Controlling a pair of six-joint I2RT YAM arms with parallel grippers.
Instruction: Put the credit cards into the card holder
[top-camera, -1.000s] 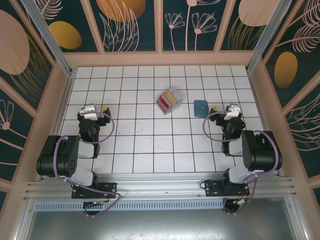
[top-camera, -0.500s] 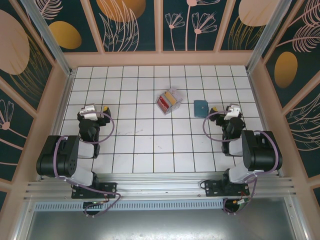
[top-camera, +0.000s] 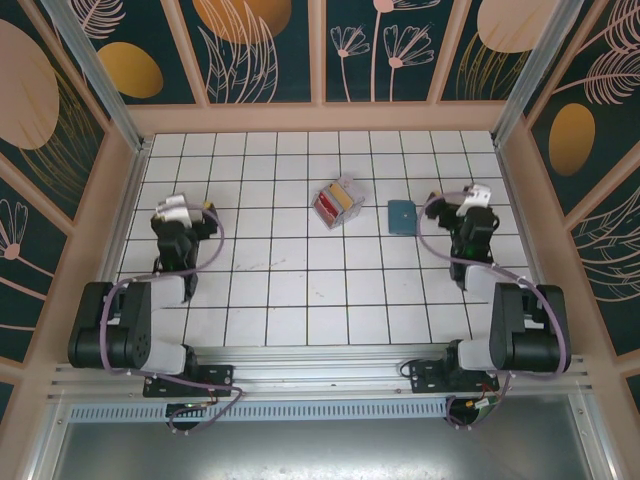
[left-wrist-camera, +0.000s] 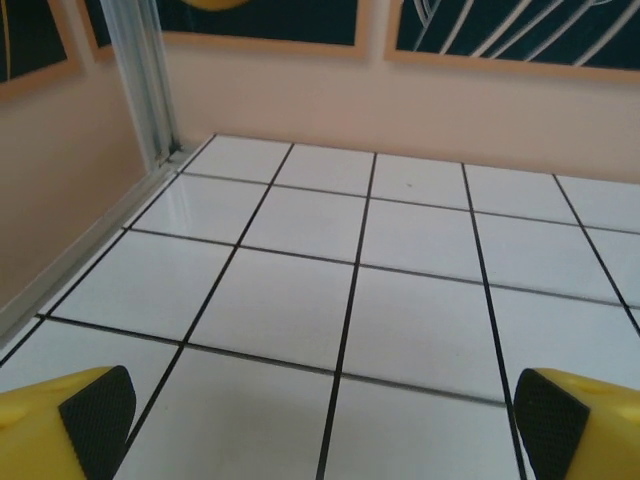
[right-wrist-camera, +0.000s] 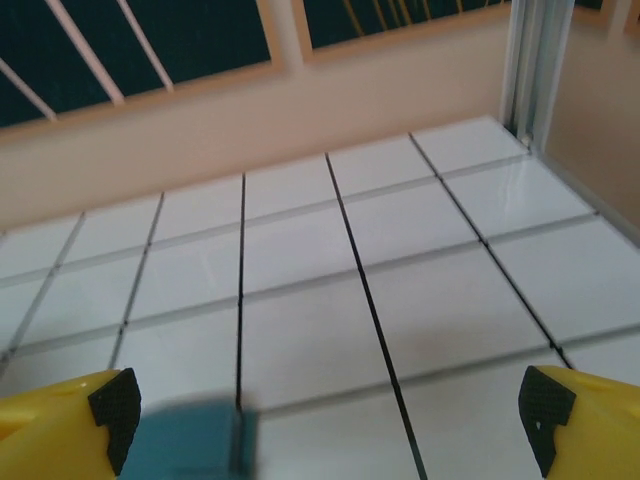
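Since the credit cards (top-camera: 331, 206) stand packed on edge inside a small clear box (top-camera: 347, 186) at the middle of the overhead view, red and yellow faces showing, I judge they must be drawn out of it before any pocket can take them. To their right, near the box but not touching it, the teal card holder (top-camera: 402, 215) lies flat and folded shut on the white tiled table (top-camera: 300, 290). It needs opening first, likely work for both arms.

My right jaws stand wide apart and empty at the right of that view, near the holder, whose blurred teal corner sits by my black pad (right-wrist-camera: 113, 405) at lower left of the right wrist view. My left jaws, equally wide and empty, hang at the left, well apart from the cards. Apart from the box's own walls, nothing blocks either reach.
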